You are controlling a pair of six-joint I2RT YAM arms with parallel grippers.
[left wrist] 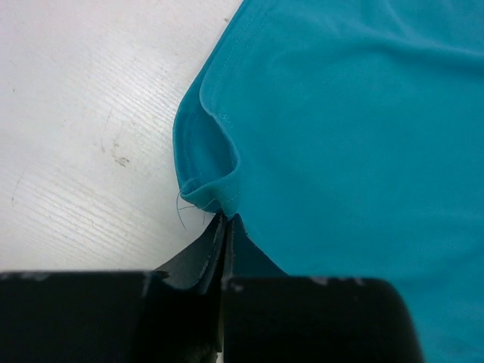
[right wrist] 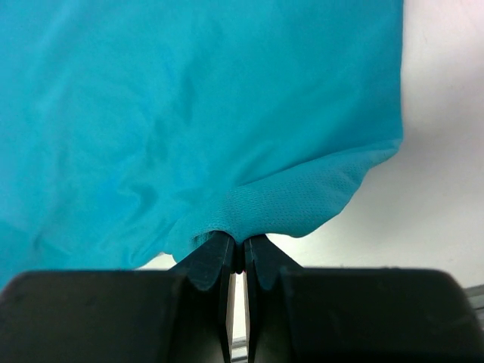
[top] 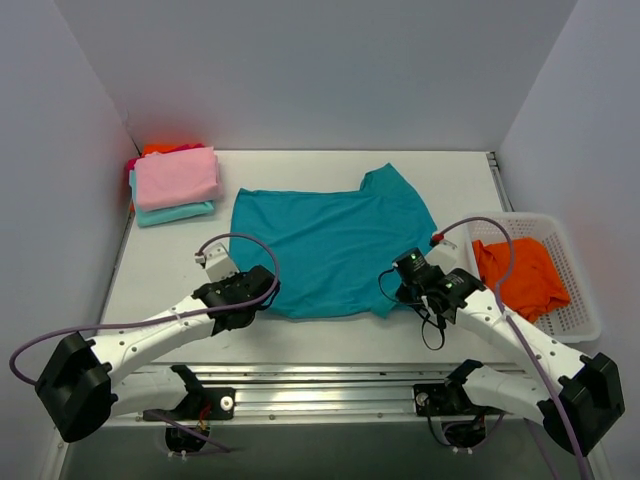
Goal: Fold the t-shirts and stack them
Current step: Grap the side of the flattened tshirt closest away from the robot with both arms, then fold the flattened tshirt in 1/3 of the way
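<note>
top view: the deep teal t-shirt (top: pixel 330 240) lies spread flat in the middle of the table (top: pixel 160 270). the left gripper (top: pixel 270 291) sits at its 7 o'clock corner, the right gripper (top: pixel 392 288) at its 5 o'clock corner. at 10 o'clock on the table is a folded stack: one pink t-shirt (top: pixel 177 177) on top, one pale aqua t-shirt (top: pixel 175 213) under it, and a sliver of orange cloth (top: pixel 165 149) at the back. at 3 o'clock one white mesh basket (top: pixel 580 328) holds one crumpled orange t-shirt (top: pixel 520 275). two arms, one shirt in work.

left wrist view: the left gripper (left wrist: pixel 225 221) is closed, its jaws pinched on the hem corner of the teal shirt (left wrist: pixel 355 113), which puckers up just above the tips. bare table (left wrist: pixel 76 113) lies at 9 o'clock.

right wrist view: the right gripper (right wrist: pixel 238 246) is likewise clamped on the shirt (right wrist: pixel 189 98), a fold of hem bunched at the tips, the table (right wrist: pixel 446 189) at 3 o'clock.

judgement: this looks like the start of the first fold, with both near corners taken. the next move calls for lifting both corners together and carrying them evenly towards 12 o'clock, so the hem lands square near the far edge without dragging the cloth.
</note>
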